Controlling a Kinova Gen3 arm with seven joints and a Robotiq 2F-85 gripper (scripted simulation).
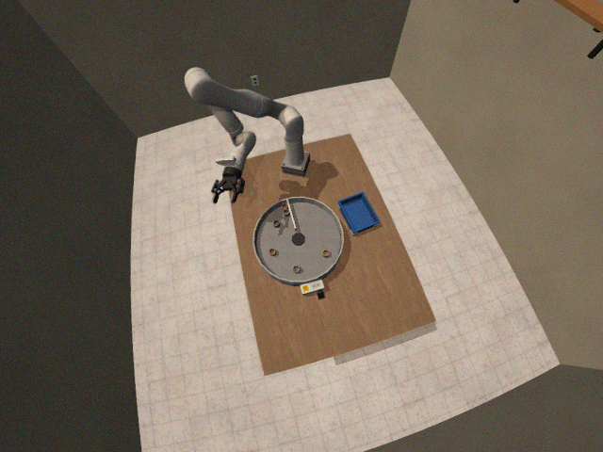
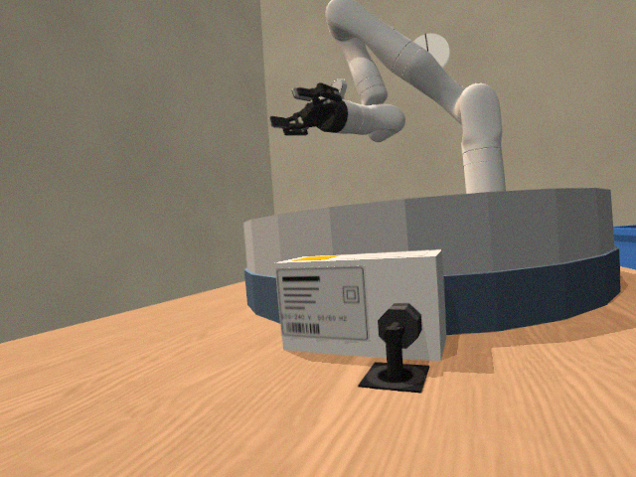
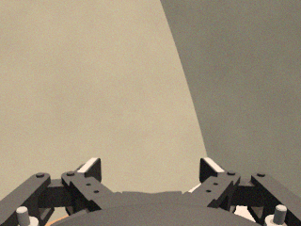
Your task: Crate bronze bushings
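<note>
The grey turning table (image 1: 314,218) (image 2: 446,231) carries three bronze and three steel bushings. One bronze bushing (image 1: 285,204) is at the back beside the white bar, with a steel bushing (image 1: 285,213) close by it. Another steel bushing (image 1: 276,223) is at the left. A bronze bushing (image 1: 273,254) is at front left, a steel bushing (image 1: 297,271) at the front, and a bronze bushing (image 1: 325,255) at front right. The blue crate (image 1: 359,212) (image 2: 627,247) is empty. My gripper (image 1: 224,198) (image 2: 283,107) (image 3: 150,169) is open and empty, high up, left of the turning table.
A thin white bar (image 1: 291,215) reaches from the rim towards the dark hub (image 1: 298,238). A raised wall rings the turning table. A white box (image 1: 312,286) (image 2: 323,302) and a small black stand (image 1: 320,295) (image 2: 395,351) are at its front. The crate stands to its right.
</note>
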